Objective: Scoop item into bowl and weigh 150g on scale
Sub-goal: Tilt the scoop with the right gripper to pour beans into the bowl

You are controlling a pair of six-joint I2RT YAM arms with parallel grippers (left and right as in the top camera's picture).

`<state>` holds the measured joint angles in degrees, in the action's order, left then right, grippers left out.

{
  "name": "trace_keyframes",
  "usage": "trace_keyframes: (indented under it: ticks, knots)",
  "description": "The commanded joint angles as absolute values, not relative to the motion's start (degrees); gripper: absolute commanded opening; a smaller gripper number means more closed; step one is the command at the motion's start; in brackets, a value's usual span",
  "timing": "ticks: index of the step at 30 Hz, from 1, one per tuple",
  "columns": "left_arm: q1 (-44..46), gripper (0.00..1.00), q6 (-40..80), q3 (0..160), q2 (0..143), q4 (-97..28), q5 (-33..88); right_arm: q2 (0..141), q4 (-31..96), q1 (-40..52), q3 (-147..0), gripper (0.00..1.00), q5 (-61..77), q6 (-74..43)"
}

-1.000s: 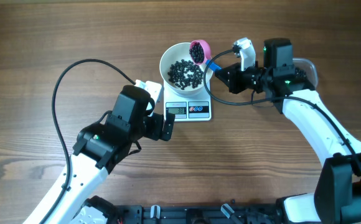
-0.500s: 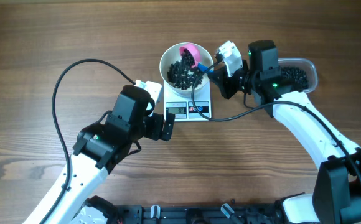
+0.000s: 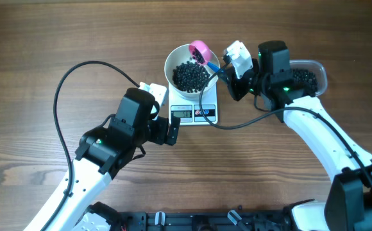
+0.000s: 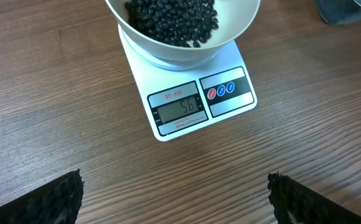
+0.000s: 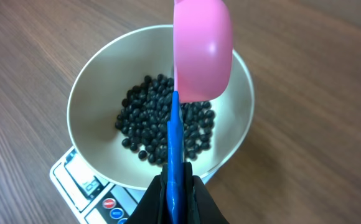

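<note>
Bowl (image 4: 180,55) holding beans (image 4: 171,17) sits on scale (image 4: 233,102); tool (image 4: 177,196) spread wide.

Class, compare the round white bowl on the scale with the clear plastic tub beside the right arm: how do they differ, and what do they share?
The round white bowl is opaque and circular; the clear plastic tub is see-through with rounded corners. The bowl sits on the small white digital scale; the tub rests on the wooden table. Both hold small black beans.

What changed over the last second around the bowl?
The right tool rotated, tipping the pink scoop over the bowl; its black beads poured in, enlarging the pile. It kept its grip on the scoop. The left tool, bowl and scale stayed put.
</note>
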<state>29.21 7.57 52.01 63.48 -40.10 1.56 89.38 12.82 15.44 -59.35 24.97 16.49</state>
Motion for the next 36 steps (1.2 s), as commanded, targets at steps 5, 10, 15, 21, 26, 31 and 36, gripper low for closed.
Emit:
trace_keyframes:
  ticks: [5, 10, 15, 21, 26, 31, 36]
  knots:
    - [29.5, 1.00, 6.4, 52.2, 63.5, -40.1, 1.2, 86.3, 13.1, 15.6, -59.7, 0.04, 21.5, 22.1]
    - [29.5, 1.00, 6.4, 52.2, 63.5, -40.1, 1.2, 85.5, 13.3, 15.6, -59.7, 0.04, 21.2, 26.3]
    - [29.5, 1.00, 6.4, 52.2, 63.5, -40.1, 1.2, 85.0, 13.4, 15.6, -59.7, 0.04, 21.2, 26.2]
    - [29.5, 1.00, 6.4, 52.2, 63.5, -40.1, 1.2, 84.5, 13.3, 17.0, -59.7, 0.04, 21.6, 30.7]
    - [29.5, 1.00, 6.4, 52.2, 63.5, -40.1, 1.2, 84.5, 13.2, 20.9, -59.7, 0.04, 16.8, 34.5]
    - [29.5, 1.00, 6.4, 52.2, 63.5, -40.1, 1.2, 84.5, 12.0, 22.0, -59.7, 0.04, 13.0, 34.5]
    - [29.5, 1.00, 6.4, 52.2, 63.5, -40.1, 1.2, 84.5, 11.9, 22.0, -59.7, 0.04, 13.1, 34.2]
